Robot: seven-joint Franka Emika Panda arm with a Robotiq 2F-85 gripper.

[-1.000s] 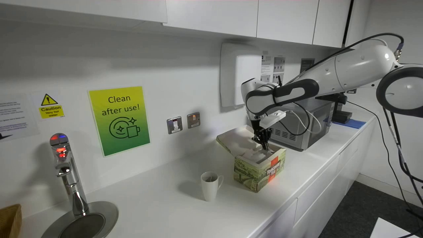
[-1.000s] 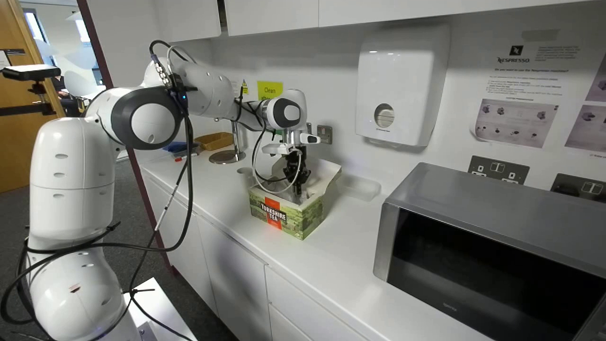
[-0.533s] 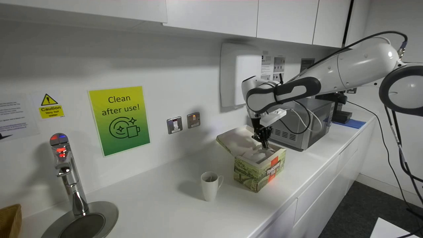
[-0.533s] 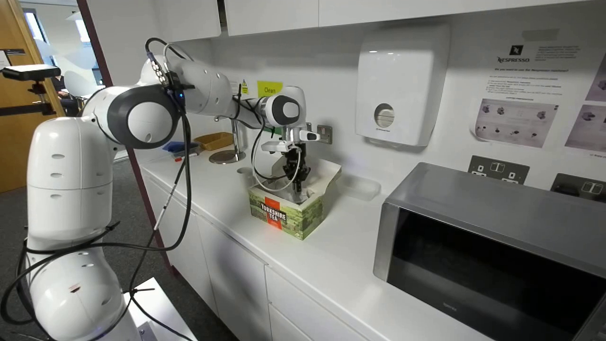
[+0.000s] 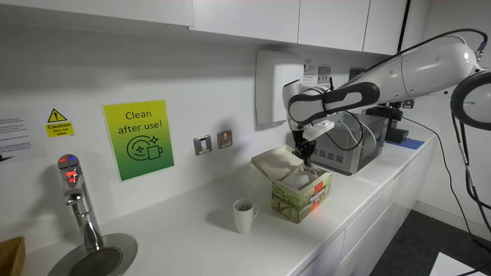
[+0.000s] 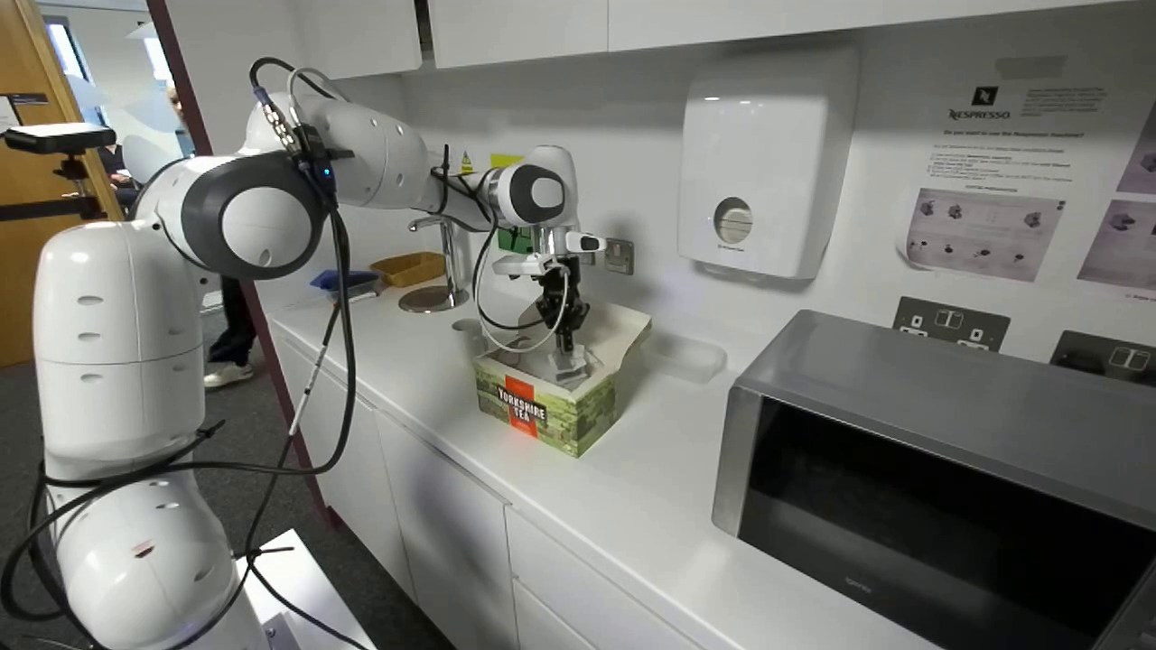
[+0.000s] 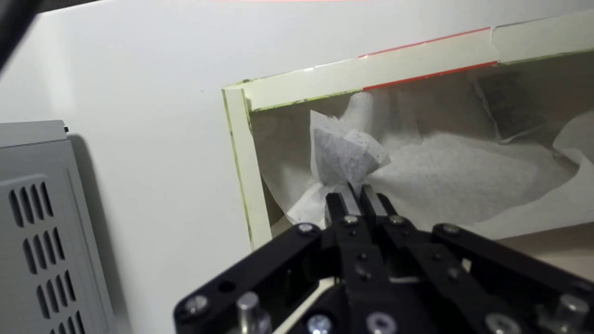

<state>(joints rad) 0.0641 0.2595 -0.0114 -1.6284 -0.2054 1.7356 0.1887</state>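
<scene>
My gripper (image 7: 356, 189) is shut on a white paper tea bag (image 7: 345, 155), pinched between the fingertips in the wrist view. In both exterior views the gripper (image 5: 307, 163) (image 6: 565, 343) points down at the mouth of an open green Yorkshire Tea box (image 5: 289, 201) (image 6: 555, 415). The tea bag hangs just below the fingers (image 6: 571, 364), around rim height. The box's lid (image 5: 278, 163) is folded back toward the wall. Crumpled white paper lining (image 7: 459, 181) and another, darker tea bag (image 7: 510, 104) lie inside. A white mug (image 5: 242, 222) stands upright beside the box.
A grey microwave (image 5: 345, 149) (image 6: 939, 433) stands near the box on the white counter (image 6: 650, 506). A clear plastic tray (image 6: 691, 358) lies by the wall. A tap (image 5: 82, 207) with a round drain and a basket (image 6: 411, 269) are farther along. A towel dispenser (image 6: 768, 171) is on the wall.
My gripper has risen, lifting the tea bag up from inside the box. The arm has drawn up and back slightly. The box and mug have not moved. A person's leg now shows in the background.
</scene>
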